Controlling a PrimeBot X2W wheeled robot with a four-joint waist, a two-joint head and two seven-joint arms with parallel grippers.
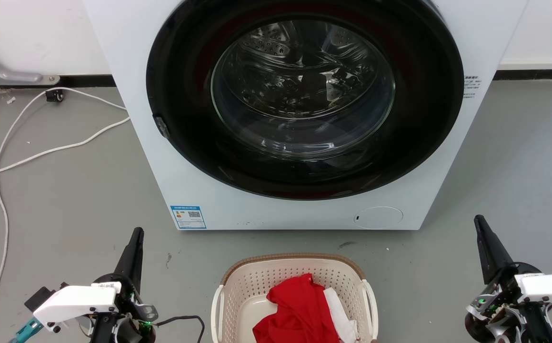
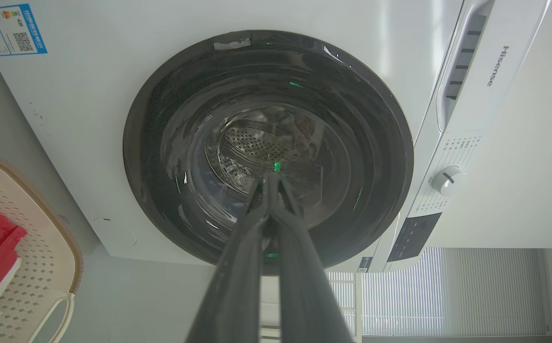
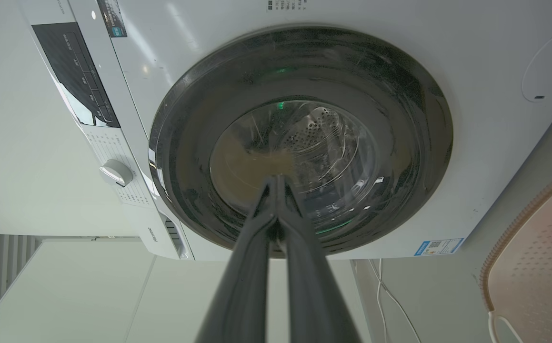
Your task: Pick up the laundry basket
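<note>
Centrally, a cream laundry basket (image 1: 256, 281) holding red cloth (image 1: 299, 309) sits on the floor (image 1: 66, 200) near a front-loading washer (image 1: 185, 181). Left gripper (image 1: 137, 236) and right gripper (image 1: 479, 222) flank it, well apart, fingers pressed together and empty, seemingly poised for its side handles (image 1: 216, 305).

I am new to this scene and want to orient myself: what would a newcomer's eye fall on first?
First the white washer, its big dark round door closed, at the upper middle of the head view. On the grey floor before it stands the laundry basket with a red cloth inside, and the left gripper and right gripper, both shut, flank it without touching.
</note>
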